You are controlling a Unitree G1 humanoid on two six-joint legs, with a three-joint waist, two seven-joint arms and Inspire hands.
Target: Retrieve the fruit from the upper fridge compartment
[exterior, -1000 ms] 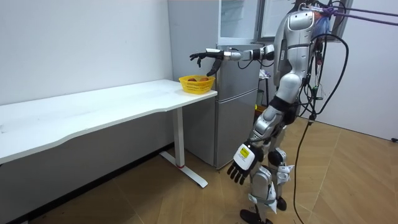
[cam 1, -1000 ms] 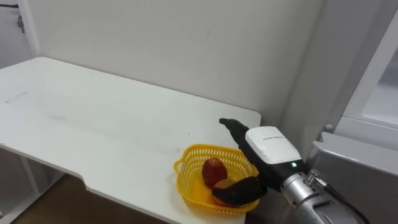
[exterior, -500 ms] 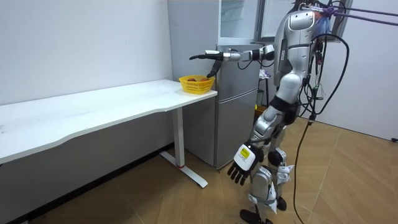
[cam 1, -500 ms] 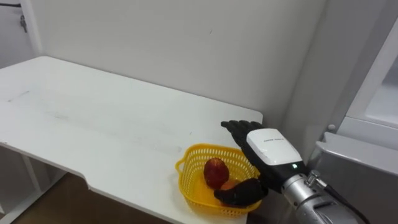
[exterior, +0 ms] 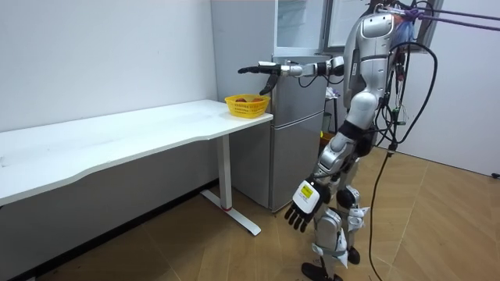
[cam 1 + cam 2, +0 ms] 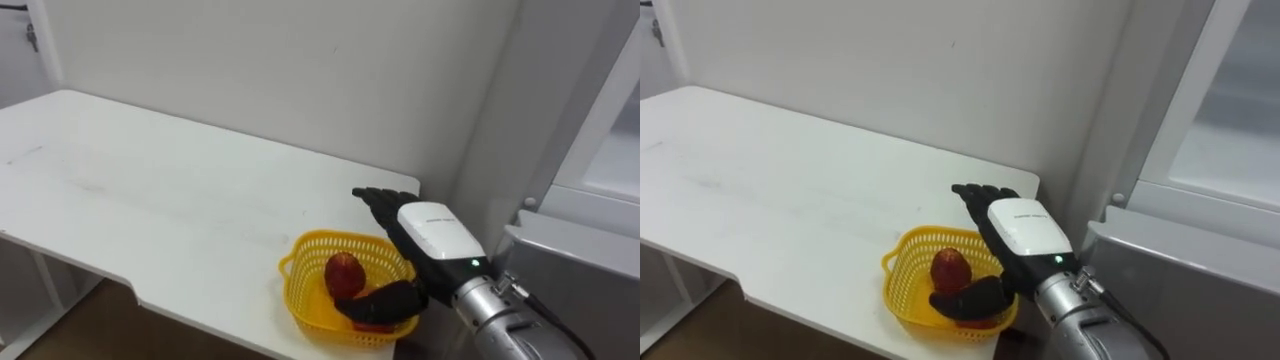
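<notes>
A yellow plastic basket [image 6: 300, 300] stands at the near right corner of the white table [image 6: 150, 190], beside the fridge. In it lies a red apple [image 6: 343, 272] with an orange fruit partly hidden under my thumb. My right hand [image 6: 430, 235] hovers over the basket's right side, open, fingers straight toward the wall and thumb hanging down into the basket, holding nothing. In the room view the right hand [image 5: 262, 70] reaches out level above the basket [image 5: 247, 104]. My left hand [image 5: 301, 204] hangs open by my leg.
The grey fridge [image 5: 301, 133] stands right of the table, its upper compartment [image 5: 301, 27] open. Its white door edge [image 6: 610, 110] and lower top [image 6: 570, 255] lie close to my right arm. The wall runs just behind the table.
In the room view my right hand's fingers have gone from drooping and spread to straight and level over the basket. The basket and fruit stay put.
</notes>
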